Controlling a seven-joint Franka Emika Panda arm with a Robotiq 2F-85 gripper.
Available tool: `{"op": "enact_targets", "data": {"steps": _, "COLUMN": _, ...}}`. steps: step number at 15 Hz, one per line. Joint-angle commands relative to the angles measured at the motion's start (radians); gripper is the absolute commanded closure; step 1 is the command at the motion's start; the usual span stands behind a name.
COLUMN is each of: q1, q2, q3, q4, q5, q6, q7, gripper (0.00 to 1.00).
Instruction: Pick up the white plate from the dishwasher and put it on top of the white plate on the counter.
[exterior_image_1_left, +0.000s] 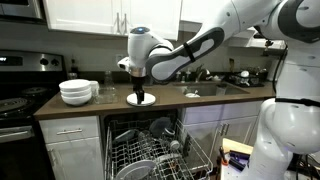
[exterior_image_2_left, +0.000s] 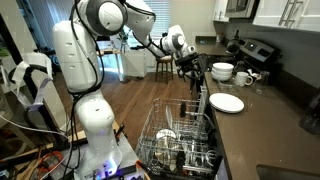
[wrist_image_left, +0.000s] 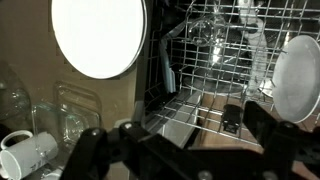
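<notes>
A white plate lies flat on the brown counter; it also shows in an exterior view and at the top left of the wrist view. My gripper hangs off to the side of that plate, near the counter's front edge over the open dishwasher, and shows in an exterior view. In the wrist view its fingers are spread wide with nothing between them. Another white plate stands upright in the dishwasher rack; plates also show in the rack.
Stacked white bowls and a mug sit on the counter beside the plate. A white mug and clear glassware are nearby. The pulled-out dishwasher rack holds several dishes. A stove stands beyond the bowls.
</notes>
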Motion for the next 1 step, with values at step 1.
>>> {"op": "enact_targets", "data": {"steps": 1, "q1": 0.007, "q2": -0.005, "q3": -0.006, "q4": -0.005, "q5": 0.004, "q6": -0.002, "q7": -0.008, "gripper": 0.00}}
